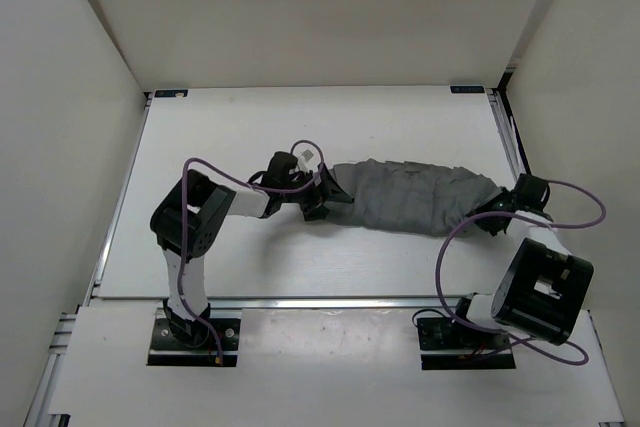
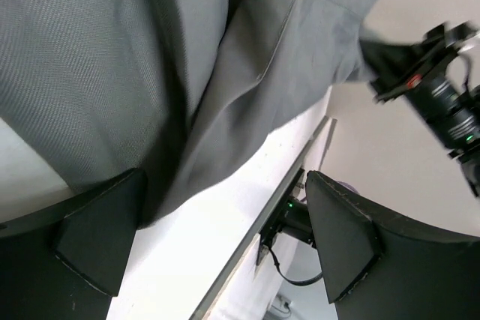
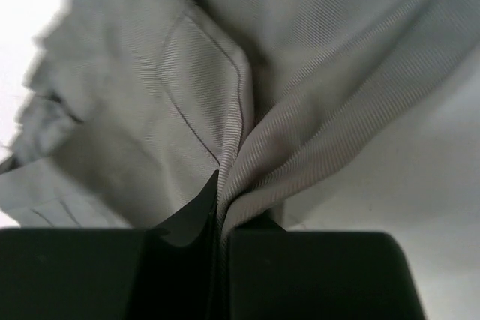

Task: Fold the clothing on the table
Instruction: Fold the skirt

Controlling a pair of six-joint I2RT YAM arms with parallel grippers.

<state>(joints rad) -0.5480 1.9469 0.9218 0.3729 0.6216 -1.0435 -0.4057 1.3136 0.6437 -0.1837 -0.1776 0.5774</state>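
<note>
The grey clothing (image 1: 420, 197) lies bunched in a long strip across the middle of the white table (image 1: 250, 127). My left gripper (image 1: 325, 197) stands open at the strip's left end. In the left wrist view its fingers (image 2: 97, 237) spread wide over the table (image 2: 195, 260), and the clothing (image 2: 150, 73) reaches down beside the left finger. My right gripper (image 1: 495, 209) is at the strip's right end. In the right wrist view this gripper (image 3: 223, 215) is shut on a pinched fold of the clothing (image 3: 187, 88).
White walls (image 1: 60, 97) enclose the table on three sides. Metal rails (image 1: 508, 137) run along its edges. Purple cables (image 1: 455, 237) loop off both arms. The arm bases (image 1: 190, 332) sit at the near edge. The right gripper (image 2: 427, 80) shows in the left wrist view.
</note>
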